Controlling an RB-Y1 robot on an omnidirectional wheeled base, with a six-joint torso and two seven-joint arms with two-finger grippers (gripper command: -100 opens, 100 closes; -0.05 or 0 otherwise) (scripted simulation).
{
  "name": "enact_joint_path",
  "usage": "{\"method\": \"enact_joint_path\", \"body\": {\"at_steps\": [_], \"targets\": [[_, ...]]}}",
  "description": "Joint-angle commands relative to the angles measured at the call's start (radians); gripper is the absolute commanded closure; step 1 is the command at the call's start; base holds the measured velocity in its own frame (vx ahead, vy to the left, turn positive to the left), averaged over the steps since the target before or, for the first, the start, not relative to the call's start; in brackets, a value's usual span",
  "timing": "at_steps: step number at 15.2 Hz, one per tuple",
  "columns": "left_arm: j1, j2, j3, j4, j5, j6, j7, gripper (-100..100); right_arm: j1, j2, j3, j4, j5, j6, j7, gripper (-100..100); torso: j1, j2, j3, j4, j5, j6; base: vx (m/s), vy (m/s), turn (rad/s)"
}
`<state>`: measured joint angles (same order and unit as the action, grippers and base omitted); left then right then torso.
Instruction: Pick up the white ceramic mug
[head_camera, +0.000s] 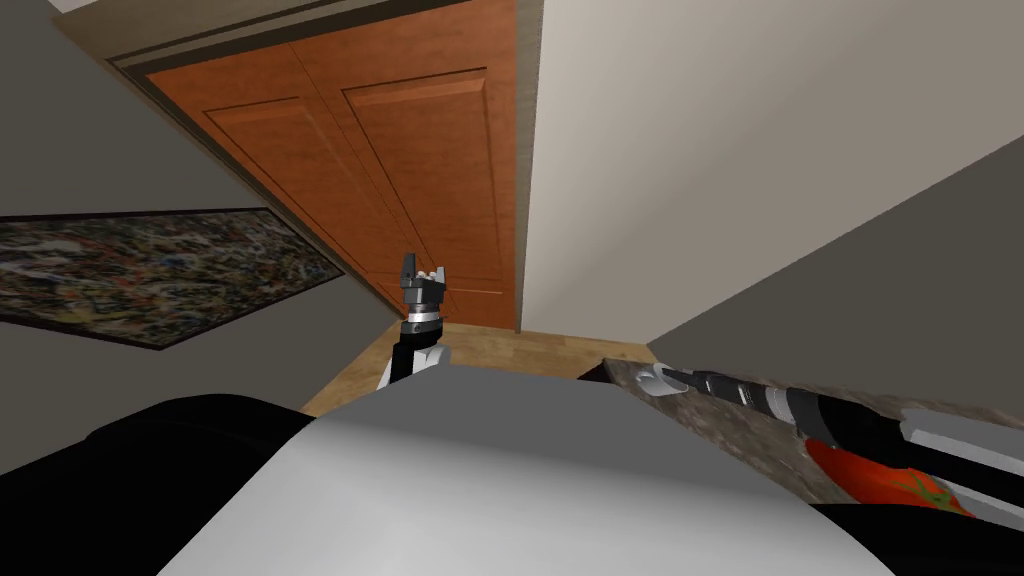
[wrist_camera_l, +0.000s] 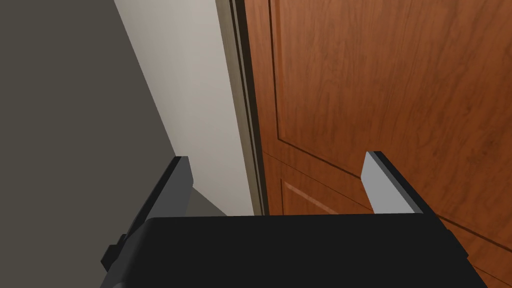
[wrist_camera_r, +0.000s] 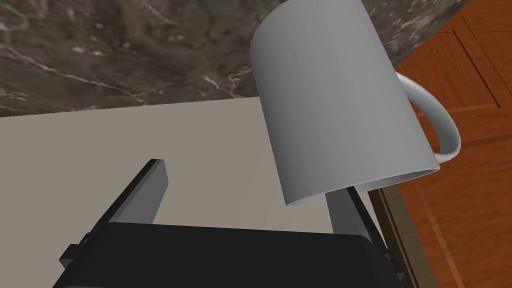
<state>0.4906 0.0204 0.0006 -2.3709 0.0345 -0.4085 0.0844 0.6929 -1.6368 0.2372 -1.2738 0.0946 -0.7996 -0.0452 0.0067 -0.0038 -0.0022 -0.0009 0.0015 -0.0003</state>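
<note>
Prob. home kitchen: marble counter (wrist_camera_r: 100, 50), wood doors (head_camera: 400, 170).

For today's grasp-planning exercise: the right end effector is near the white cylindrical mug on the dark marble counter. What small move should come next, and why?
Probably slide the right end effector sideways toward the white cylindrical mug on the dark marble counter. Its fingers stand open, but the mug overlaps one finger, so the gap lies beside the mug, not around it.

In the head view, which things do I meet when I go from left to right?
painting → left gripper → mug → tomato
</note>
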Motion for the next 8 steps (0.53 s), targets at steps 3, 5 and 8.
{"method": "enact_joint_path", "body": {"at_steps": [3, 5, 8], "targets": [[0.000, 0.000, 0.000, 0.000, 0.000, 0.000, 0.000, 0, 0.058, -0.082, 0.050, 0.057, 0.007, -0.014, 0.005, -100, 0.001, 0.000, 0.000, 0.000, 0.000, 0.000, 0.043, 0.082, 0.107], [0.000, 0.000, 0.000, 0.000, 0.000, 0.000, 0.000, 0, 0.073, -0.109, 0.075, 0.079, 0.013, -0.018, 0.005, -100, 0.003, -0.001, -0.001, 0.000, 0.001, -0.001, 0.071, 0.124, 0.183], [0.000, 0.000, 0.000, 0.000, 0.000, 0.000, 0.000, 0, 0.101, -0.153, 0.122, 0.117, 0.025, -0.025, 0.005, -100, 0.002, 0.000, 0.000, 0.000, 0.000, 0.000, 0.051, 0.087, 0.074]]}}
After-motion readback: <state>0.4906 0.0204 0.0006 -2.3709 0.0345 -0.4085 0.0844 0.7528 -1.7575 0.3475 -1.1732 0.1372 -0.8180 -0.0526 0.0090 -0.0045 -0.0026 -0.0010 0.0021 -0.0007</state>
